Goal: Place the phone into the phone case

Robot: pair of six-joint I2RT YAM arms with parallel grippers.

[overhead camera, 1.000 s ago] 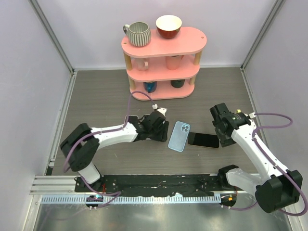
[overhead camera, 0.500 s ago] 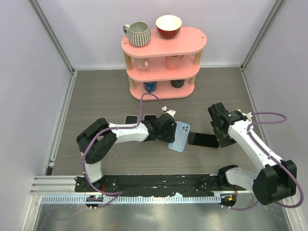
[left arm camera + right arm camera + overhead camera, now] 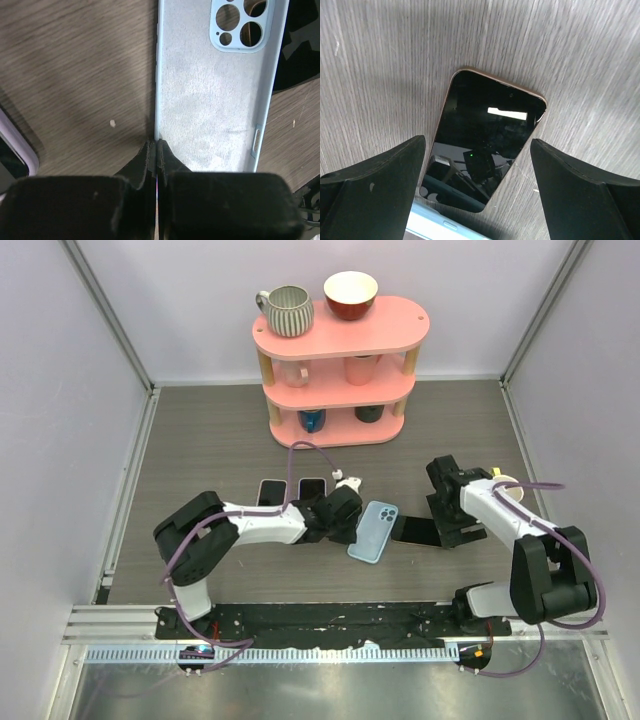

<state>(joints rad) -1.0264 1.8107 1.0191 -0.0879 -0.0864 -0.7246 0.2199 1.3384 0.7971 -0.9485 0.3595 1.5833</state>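
Note:
The light blue phone case (image 3: 373,531) lies open side up on the table, its camera cutout at the far end. My left gripper (image 3: 350,523) is shut on the case's left side wall; in the left wrist view the fingers (image 3: 156,146) pinch that thin edge of the case (image 3: 210,100). The black phone (image 3: 420,531) lies screen up just right of the case, touching or slightly under it. My right gripper (image 3: 447,516) hangs open over the phone, and in the right wrist view its fingers (image 3: 477,145) straddle the phone (image 3: 485,140) without touching it.
A pink three-tier shelf (image 3: 340,340) with mugs and a bowl stands at the back. Two more phones (image 3: 270,490) (image 3: 312,487) lie side by side behind my left arm. One of them shows at the left edge (image 3: 15,150) of the left wrist view.
My left gripper reached right to the case and shut on its left edge, turning the case slightly. My right gripper came down over the phone and opened wider.

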